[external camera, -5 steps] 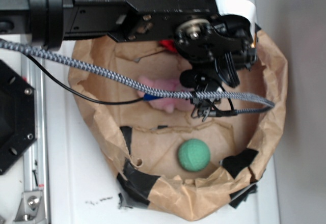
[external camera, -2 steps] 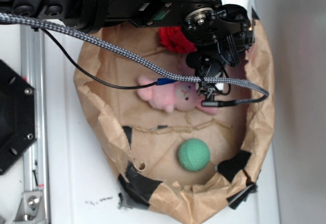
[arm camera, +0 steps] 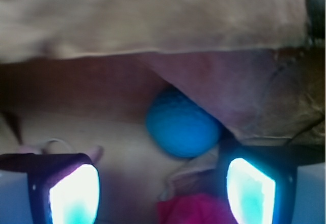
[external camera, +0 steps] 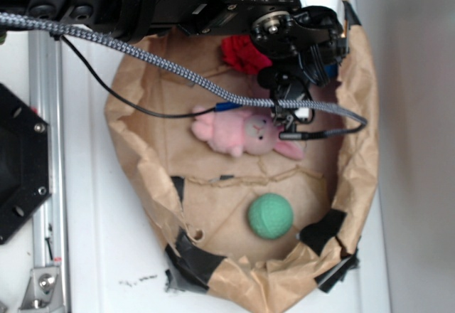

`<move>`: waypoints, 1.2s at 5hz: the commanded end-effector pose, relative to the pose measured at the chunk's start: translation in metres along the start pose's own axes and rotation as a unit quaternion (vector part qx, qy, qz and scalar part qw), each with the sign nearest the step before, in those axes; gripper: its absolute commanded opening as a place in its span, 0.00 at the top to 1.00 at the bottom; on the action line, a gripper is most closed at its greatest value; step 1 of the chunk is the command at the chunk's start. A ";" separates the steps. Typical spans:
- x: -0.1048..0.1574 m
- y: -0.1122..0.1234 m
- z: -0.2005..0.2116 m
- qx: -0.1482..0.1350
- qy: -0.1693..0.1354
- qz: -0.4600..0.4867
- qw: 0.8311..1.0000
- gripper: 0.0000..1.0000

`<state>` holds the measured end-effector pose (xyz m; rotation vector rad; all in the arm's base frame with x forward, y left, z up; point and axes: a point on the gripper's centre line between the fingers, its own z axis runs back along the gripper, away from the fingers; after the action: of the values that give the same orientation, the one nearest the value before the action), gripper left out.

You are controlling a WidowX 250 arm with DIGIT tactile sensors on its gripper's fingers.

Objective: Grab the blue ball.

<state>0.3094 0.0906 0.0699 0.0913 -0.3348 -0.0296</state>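
Observation:
In the wrist view the blue ball (arm camera: 182,123) lies tucked against the crumpled brown paper wall, just ahead of my fingertips and slightly right of centre. My gripper (arm camera: 163,193) is open, with its two bright pads (arm camera: 76,196) wide apart and nothing between them. From the exterior view, the gripper (external camera: 307,55) hangs over the back right corner of the paper bowl (external camera: 135,149). Only a sliver of the blue ball (external camera: 321,65) shows beneath it there.
A red wrinkly wad (external camera: 245,55) sits just left of the gripper and also shows low in the wrist view (arm camera: 191,211). A pink bunny (external camera: 245,134) lies mid-bowl and a green dimpled ball (external camera: 270,216) near the front. A braided cable (external camera: 178,78) crosses the bowl.
The arm has moved toward the back right of the bowl, uncovering the pink bunny and the red wad. The green ball has not moved.

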 end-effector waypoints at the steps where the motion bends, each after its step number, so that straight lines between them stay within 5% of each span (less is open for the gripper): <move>1: -0.003 0.020 0.000 0.020 -0.032 0.112 0.993 0.00; 2: -0.007 0.017 0.000 0.027 -0.037 0.175 0.983 0.00; 6: 0.017 0.019 -0.038 0.050 -0.070 0.156 0.984 0.00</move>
<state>0.3189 0.1074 0.0252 0.1255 -0.4181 0.3207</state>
